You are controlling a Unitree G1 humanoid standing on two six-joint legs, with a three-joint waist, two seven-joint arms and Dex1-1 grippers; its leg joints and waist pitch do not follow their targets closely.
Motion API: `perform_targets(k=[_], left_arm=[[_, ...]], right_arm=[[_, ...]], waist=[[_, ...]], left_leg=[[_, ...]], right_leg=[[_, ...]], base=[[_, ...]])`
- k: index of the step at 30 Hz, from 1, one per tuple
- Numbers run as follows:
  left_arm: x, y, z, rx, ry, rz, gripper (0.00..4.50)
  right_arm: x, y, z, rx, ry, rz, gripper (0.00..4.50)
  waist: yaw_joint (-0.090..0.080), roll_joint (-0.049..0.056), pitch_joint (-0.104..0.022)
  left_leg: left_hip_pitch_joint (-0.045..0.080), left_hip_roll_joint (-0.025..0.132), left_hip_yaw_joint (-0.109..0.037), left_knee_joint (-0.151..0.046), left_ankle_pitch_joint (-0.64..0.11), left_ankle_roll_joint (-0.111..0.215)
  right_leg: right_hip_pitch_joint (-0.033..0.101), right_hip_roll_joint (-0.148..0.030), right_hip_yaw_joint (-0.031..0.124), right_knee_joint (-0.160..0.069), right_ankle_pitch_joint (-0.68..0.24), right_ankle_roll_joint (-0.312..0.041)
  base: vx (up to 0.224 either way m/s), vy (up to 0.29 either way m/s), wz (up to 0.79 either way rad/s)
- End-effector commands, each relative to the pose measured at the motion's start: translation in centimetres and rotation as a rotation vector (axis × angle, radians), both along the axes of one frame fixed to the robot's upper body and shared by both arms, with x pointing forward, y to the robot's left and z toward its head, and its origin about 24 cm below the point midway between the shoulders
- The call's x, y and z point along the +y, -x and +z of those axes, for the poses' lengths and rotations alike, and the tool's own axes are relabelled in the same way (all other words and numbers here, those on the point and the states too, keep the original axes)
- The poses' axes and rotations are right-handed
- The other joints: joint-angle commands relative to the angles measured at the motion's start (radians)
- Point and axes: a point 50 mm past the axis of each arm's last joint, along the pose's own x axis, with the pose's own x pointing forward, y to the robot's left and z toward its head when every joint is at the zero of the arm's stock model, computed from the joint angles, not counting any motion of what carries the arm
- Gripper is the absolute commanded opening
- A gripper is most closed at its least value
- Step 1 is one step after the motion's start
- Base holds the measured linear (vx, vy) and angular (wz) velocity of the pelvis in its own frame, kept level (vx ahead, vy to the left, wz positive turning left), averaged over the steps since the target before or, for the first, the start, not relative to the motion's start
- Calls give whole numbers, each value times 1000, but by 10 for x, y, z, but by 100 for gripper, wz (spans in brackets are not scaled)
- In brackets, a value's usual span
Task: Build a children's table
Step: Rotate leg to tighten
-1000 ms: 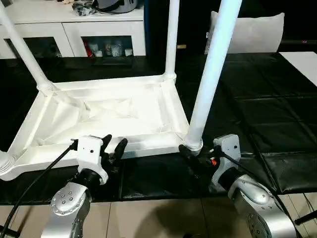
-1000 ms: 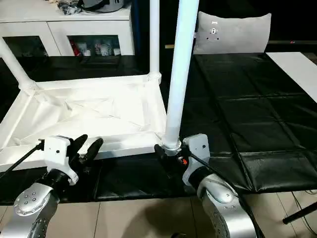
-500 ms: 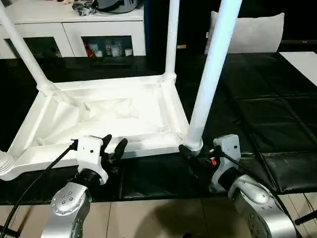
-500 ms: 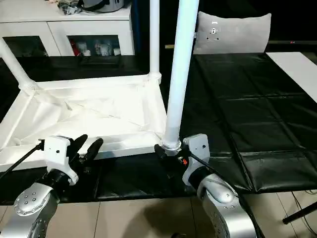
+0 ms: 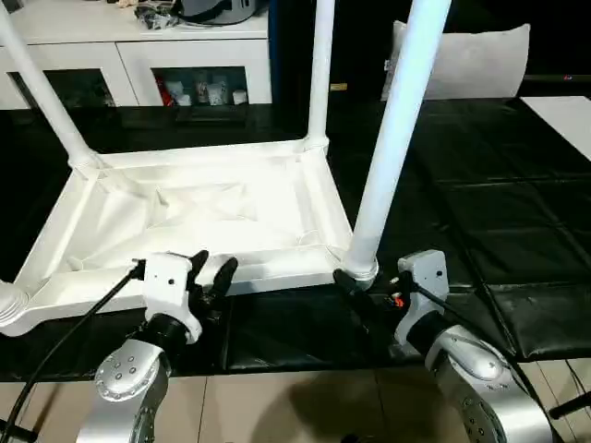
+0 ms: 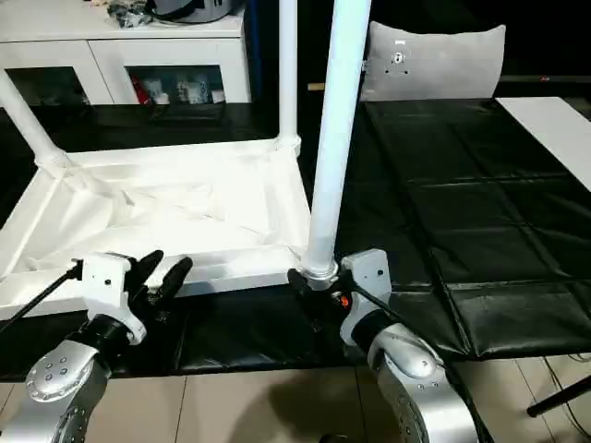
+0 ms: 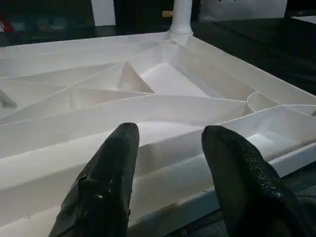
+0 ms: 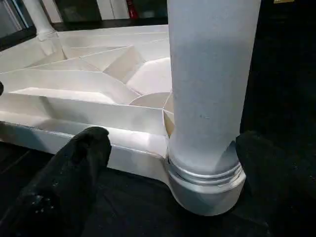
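From my head, the children's table (image 5: 194, 217) lies upside down on the black work surface (image 5: 480, 203), legs seated at its corners.

Left wrist: my left gripper (image 7: 170, 163) hangs half-spread over the near rim.

Right wrist: my right gripper (image 8: 173, 163) gapes around the near-right leg (image 8: 210, 84), gripping nothing. Flipping it upright seems left.

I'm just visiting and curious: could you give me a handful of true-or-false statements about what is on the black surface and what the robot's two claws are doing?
1. The children's table lies upside down, its ribbed underside facing up. True.
2. No legs are fitted yet. False: legs stand in the corner sockets, among them the near right leg.
3. The right end effector has its fingers spread wide on either side of that leg's base. True.
4. The left end effector holds a loose leg. False: it holds no leg; its fingers straddle the top's near rim.
5. The table rests on bare wood. False: it lies on a black cover.
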Motion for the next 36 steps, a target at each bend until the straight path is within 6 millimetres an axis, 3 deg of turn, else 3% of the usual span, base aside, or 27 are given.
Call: perform_targets(k=[1, 36], left_arm=[[0, -2, 0, 1, -1, -8, 270], [0, -2, 0, 1, -1, -8, 270]], right_arm=[[0, -1, -2, 16, -6, 2, 450], [0, -1, -2, 16, -6, 2, 450]], waist=[[2, -3, -52], [2, -3, -52]], left_leg=[[-17, 12, 11, -84, -299, 58], [-17, 12, 11, -84, -297, 58]], right_leg=[[48, -47, 47, -69, -479, -43], [48, -46, 47, -68, -478, -44]], base=[[0, 0, 0], [0, 0, 0]])
